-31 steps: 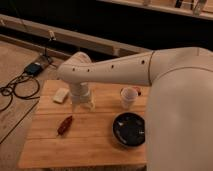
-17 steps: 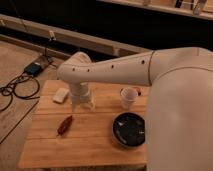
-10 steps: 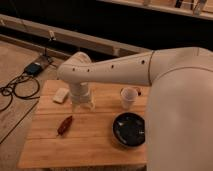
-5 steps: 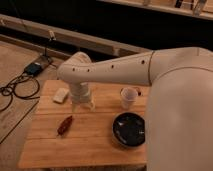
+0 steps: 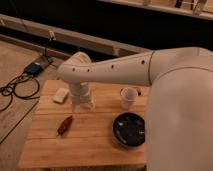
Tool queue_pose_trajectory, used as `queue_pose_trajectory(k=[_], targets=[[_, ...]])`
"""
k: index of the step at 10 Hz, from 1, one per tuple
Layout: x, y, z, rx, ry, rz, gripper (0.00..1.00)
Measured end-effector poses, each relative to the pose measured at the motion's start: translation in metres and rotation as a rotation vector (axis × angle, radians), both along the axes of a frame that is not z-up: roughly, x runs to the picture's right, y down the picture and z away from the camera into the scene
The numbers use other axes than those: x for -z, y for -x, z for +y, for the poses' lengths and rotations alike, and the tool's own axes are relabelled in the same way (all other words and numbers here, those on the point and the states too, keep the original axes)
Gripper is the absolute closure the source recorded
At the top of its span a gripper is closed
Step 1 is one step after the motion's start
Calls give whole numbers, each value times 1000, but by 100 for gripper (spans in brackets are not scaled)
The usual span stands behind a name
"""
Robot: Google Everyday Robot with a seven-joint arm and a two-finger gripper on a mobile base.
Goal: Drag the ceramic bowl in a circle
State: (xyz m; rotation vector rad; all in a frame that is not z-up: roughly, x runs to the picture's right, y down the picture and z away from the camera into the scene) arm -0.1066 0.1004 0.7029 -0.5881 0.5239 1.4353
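The ceramic bowl (image 5: pixel 129 129) is wide, shallow and glossy black, and it rests on the wooden table (image 5: pixel 90 145) at the front right. My gripper (image 5: pixel 82 105) hangs from the white arm and points down over the table's back left, well to the left of the bowl and apart from it. It looks open, and nothing shows in it. The bulky white arm (image 5: pixel 125 67) crosses the view from the right and hides the table's right edge.
A small white cup (image 5: pixel 128 97) stands just behind the bowl. A white block (image 5: pixel 61 95) lies at the back left and a reddish-brown item (image 5: pixel 65 125) at the front left. Cables (image 5: pixel 15 92) and a blue device (image 5: pixel 35 67) lie on the floor to the left.
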Motion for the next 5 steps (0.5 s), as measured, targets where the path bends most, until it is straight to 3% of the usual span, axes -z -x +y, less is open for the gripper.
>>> queue_pose_trajectory(k=[2,5], targets=[[-8,-4,-7,-6,6,23,35],[-44,-20,-21,-63,-2,64,35]])
